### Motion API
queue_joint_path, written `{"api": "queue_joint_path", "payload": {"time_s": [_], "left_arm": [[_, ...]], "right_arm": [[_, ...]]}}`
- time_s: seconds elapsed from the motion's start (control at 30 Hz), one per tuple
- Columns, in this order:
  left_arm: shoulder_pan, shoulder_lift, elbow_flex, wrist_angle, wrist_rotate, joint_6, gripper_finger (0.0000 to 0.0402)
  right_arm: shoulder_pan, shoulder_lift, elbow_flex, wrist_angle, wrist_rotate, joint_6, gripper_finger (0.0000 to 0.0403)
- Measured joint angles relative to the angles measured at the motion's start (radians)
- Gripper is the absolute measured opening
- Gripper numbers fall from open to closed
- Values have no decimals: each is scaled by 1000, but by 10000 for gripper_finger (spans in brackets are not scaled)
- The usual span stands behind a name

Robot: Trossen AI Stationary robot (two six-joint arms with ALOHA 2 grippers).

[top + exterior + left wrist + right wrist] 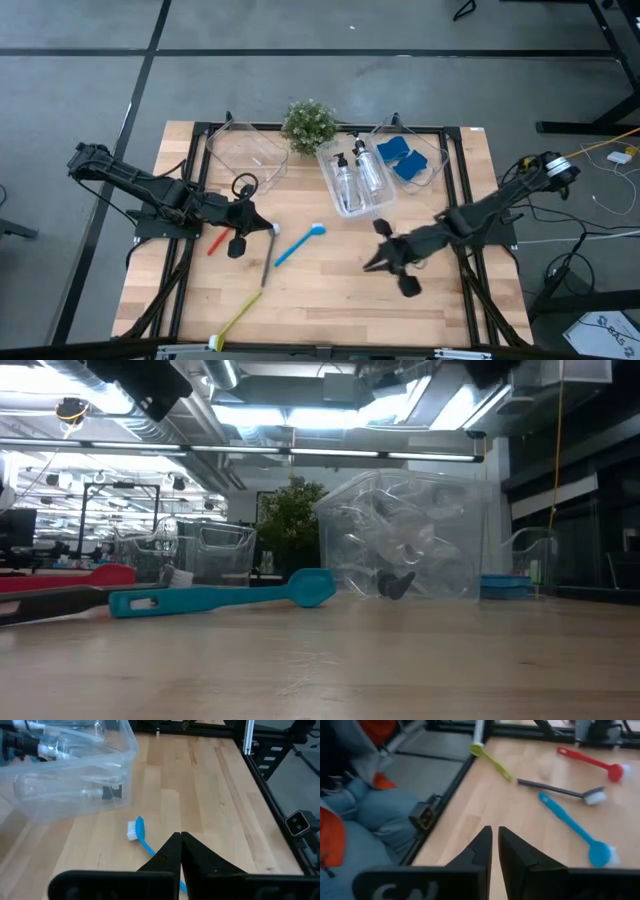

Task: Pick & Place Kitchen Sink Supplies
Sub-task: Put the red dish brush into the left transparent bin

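Four brushes (298, 244) loose on surface (330, 295), bottles (357, 175) binned. Left pincer (252, 216) closed, empty. Right pincer (375, 262) nearly closed, empty.

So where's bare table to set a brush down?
Bare wood lies between the blue brush and the right gripper, and along the near edge right of the yellow-green brush. It is crowded around the left gripper and the bins.

Four thin long-handled dish brushes (262, 262) lie left-centre on the wooden surface (330, 295); behind them, clear plastic bin (345, 205) holding two clear pump bottles (357, 172), small green potted plant (307, 122) at its left
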Motion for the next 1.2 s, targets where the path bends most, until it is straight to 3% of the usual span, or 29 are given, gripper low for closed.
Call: {"api": "queue_joint_path", "payload": {"time_s": [0.3,0.43,0.93,1.2], "left_arm": [[0,0,0,0,2,-19,8],[0,0,0,1,0,-19,6],[1,0,0,51,-1,-20,4],[1,0,0,51,-26,-18,5]], "right_arm": [[45,-178,-378,415,0,3,33],[44,-241,-485,501,1,16,33],[44,-638,-720,484,-8,7,33],[44,-868,-748,292,-8,25,33]]}}
